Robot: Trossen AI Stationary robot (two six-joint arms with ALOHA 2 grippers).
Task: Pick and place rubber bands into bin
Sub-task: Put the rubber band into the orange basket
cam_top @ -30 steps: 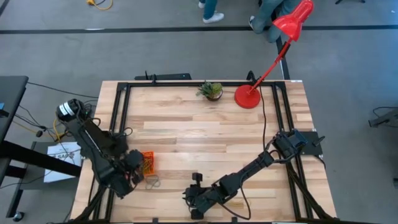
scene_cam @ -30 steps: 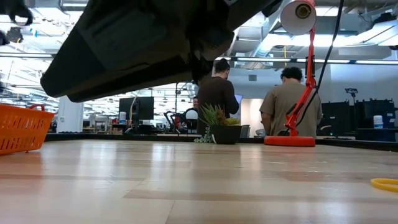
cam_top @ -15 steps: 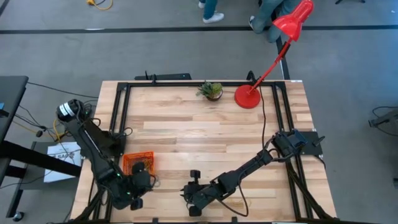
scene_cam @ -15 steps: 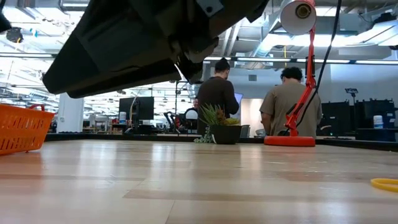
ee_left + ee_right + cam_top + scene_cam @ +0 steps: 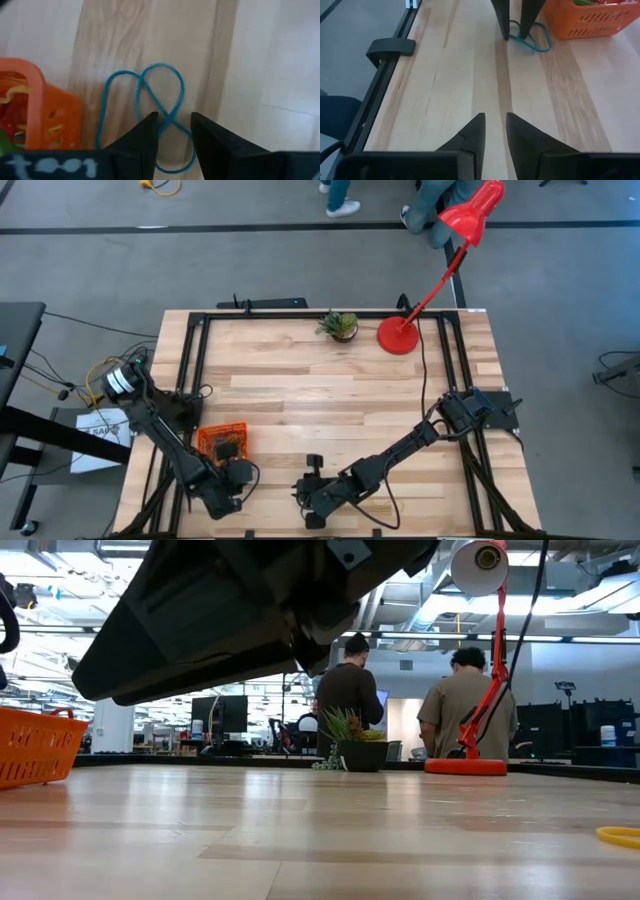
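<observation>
Hovering at the worktop's (image 5: 330,390) 7 o'clock corner, the left gripper (image 5: 172,131) has its fingers parted and empty, straddling a twisted blue rubber band (image 5: 159,107) lying flat on the wood just beside the bin (image 5: 222,442). Looks like a pick in progress; nothing grasped yet.

Bin sits at about 8 o'clock on the worktop and already holds several bands (red, yellow, green visible in the left wrist view), so I'd judge the job well along. Left to do: the blue band, plus a yellow band (image 5: 618,835) lying on the wood in the low view.

Right gripper (image 5: 493,131) waits low near 6 o'clock, fingers released with a narrow gap, holding nothing, aimed at the left gripper.

View differences:
- High view: gives layout of arms and bin, but the blue band is hidden under the left arm.
- Left wrist: only view showing bin contents up close.
- Right wrist: shows the left gripper's fingers at the blue band next to the bin.
- Low view: only one catching the yellow band; a dark arm blocks much of the top of it.
</observation>
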